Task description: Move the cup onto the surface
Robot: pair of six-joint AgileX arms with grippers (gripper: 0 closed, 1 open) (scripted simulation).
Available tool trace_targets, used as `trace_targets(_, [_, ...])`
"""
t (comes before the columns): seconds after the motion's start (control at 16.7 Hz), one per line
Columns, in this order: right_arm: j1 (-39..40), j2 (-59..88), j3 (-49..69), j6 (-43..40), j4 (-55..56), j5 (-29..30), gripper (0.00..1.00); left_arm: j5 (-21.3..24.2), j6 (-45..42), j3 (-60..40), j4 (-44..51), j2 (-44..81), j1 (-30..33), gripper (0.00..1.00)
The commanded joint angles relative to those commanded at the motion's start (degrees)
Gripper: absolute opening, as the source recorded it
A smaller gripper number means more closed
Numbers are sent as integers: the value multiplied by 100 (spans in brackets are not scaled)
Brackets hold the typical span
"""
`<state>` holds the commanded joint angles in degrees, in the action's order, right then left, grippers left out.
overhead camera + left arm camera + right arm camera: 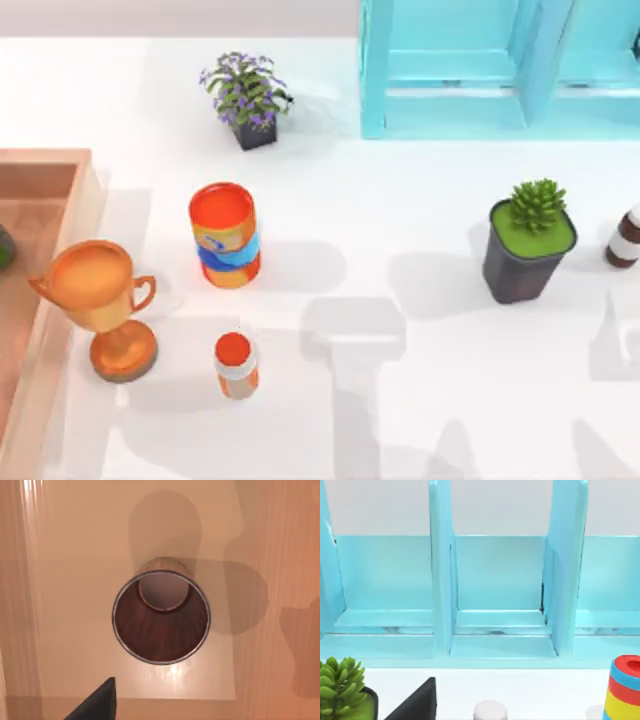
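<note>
Directly under the left hand (95,702), grip state unclear: upright cup (161,614), wooden tray (60,580) floor all around

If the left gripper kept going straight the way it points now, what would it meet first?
Most likely the cup: the left wrist view looks straight down into its open mouth as it stands upright on the wooden tray. How far off is unclear.

Cup (161,617): you see it mouth-on at centre frame in the left wrist view, upright, reddish-brown, dark brown inside, empty, standing on a wooden floor. Table (420,390): white, flat, spans the top view.
</note>
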<state>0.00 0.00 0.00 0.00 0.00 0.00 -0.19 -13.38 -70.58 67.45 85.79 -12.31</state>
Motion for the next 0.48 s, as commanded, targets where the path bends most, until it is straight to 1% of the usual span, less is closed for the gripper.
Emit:
trace_targets(0.12, [0, 0, 0, 0, 0, 0, 100, -2, -98, -458, 450, 472, -90, 100])
trace_targets(0.24, [0, 0, 0, 0, 0, 0, 100, -2, -157, -715, 708, 717, -144, 100])
trace_targets(0.48, [0, 0, 0, 0, 0, 0, 100, -2, -167, -756, 750, 754, -154, 100])
